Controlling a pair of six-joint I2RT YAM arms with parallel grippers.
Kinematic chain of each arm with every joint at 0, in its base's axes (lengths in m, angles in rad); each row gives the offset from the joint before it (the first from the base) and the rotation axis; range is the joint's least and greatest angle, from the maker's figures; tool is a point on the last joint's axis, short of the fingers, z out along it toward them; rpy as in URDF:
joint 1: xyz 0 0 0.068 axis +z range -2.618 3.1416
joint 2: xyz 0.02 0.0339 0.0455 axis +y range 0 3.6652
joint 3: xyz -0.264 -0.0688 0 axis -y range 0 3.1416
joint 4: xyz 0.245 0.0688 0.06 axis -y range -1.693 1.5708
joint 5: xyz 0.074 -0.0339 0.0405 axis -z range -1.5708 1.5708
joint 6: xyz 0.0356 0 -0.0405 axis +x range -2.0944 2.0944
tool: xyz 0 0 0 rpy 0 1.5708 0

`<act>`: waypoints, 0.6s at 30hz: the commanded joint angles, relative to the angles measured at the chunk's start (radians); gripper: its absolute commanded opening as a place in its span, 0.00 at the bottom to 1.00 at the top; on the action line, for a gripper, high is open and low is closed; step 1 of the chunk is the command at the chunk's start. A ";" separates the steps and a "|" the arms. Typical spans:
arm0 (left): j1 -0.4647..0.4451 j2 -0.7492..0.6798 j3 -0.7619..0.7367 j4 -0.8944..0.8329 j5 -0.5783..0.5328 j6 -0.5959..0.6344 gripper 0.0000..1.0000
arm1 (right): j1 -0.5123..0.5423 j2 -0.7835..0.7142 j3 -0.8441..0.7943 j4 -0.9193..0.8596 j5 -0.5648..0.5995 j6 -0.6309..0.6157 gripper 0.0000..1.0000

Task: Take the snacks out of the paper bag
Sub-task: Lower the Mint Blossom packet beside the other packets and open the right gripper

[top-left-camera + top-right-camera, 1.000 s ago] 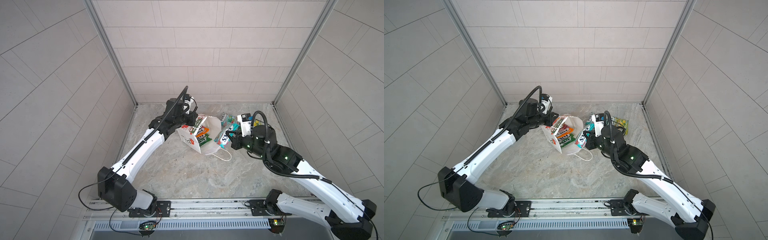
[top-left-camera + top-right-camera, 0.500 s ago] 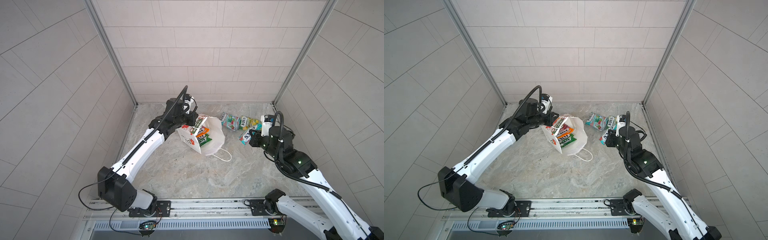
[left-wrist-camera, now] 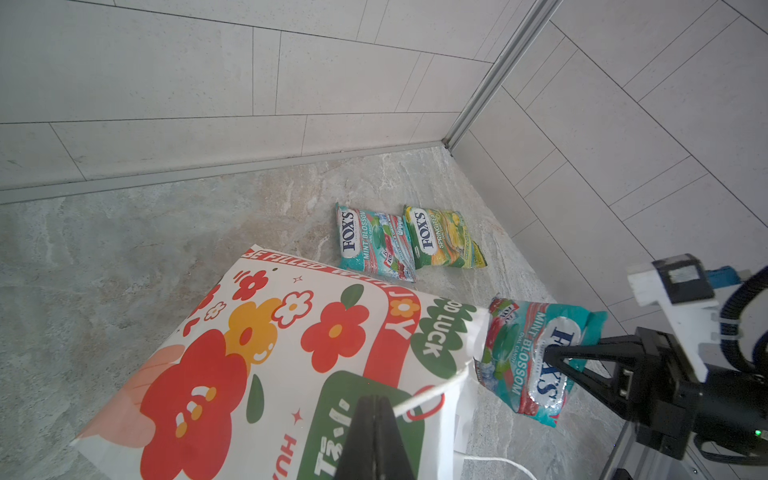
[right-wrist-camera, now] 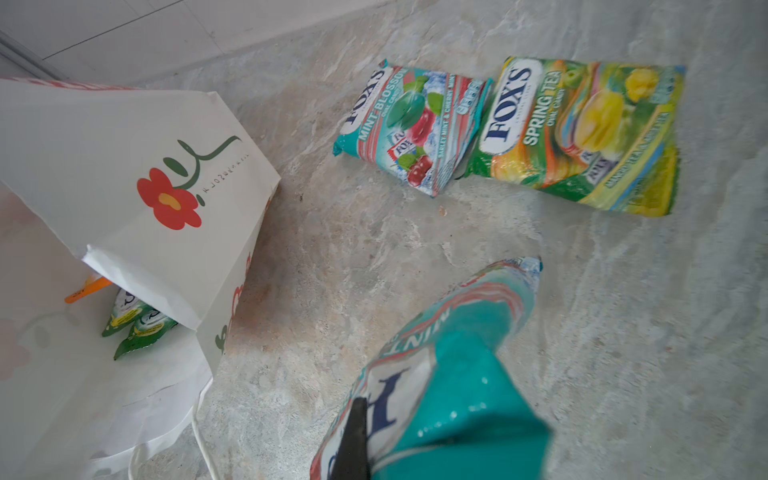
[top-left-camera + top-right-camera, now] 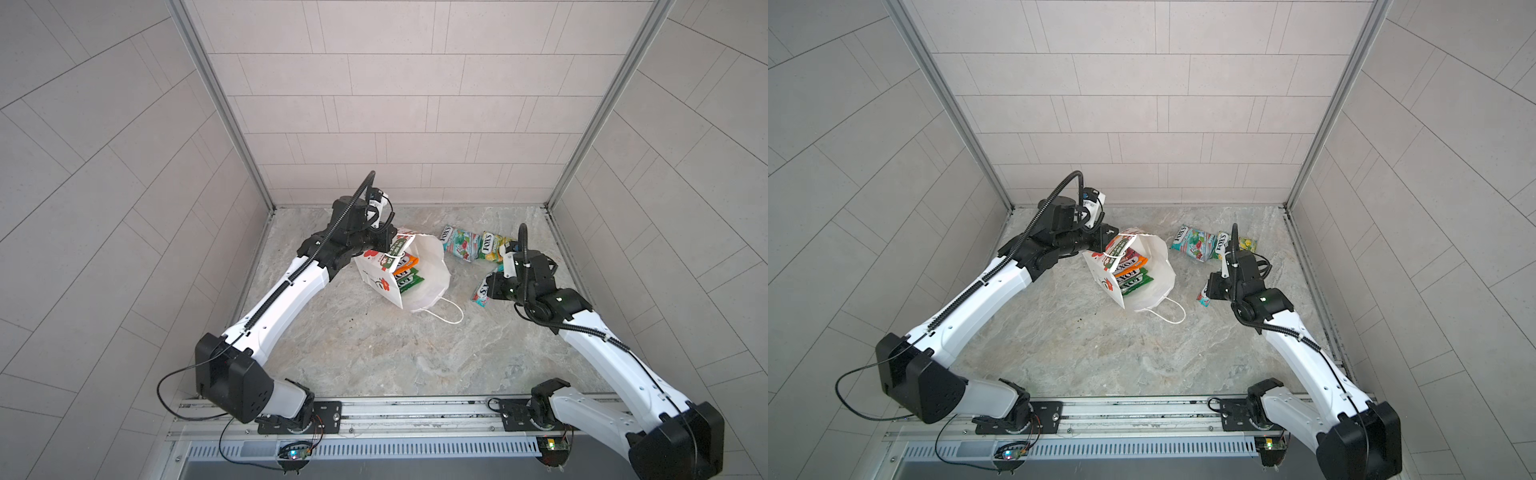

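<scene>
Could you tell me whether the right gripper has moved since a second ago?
Yes: the right gripper has pulled rightward, away from the paper bag, holding a teal packet.

There is one white paper bag point(image 5: 432, 266). A teal packet point(image 3: 374, 245) and a second teal packet point(image 3: 528, 357) make two of that colour; a lone green-yellow packet point(image 3: 440, 241) and a pair of green packets point(image 4: 141, 332) make three of that kind; a single orange packet point(image 5: 406, 262) brings the sweets to six in all. There are also two robot arms point(image 5: 282, 299).
</scene>
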 commanded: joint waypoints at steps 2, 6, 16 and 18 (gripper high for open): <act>0.002 -0.010 0.011 0.000 -0.007 -0.005 0.00 | -0.014 0.082 0.006 0.177 -0.136 -0.011 0.00; 0.001 -0.015 0.009 0.000 -0.012 -0.002 0.00 | -0.022 0.191 0.021 0.285 -0.239 0.003 0.00; 0.002 -0.017 0.008 -0.002 -0.025 0.005 0.00 | -0.077 0.458 0.076 0.509 -0.536 0.092 0.00; 0.002 -0.018 0.007 -0.003 -0.024 0.007 0.00 | -0.099 0.499 0.067 0.547 -0.562 0.108 0.00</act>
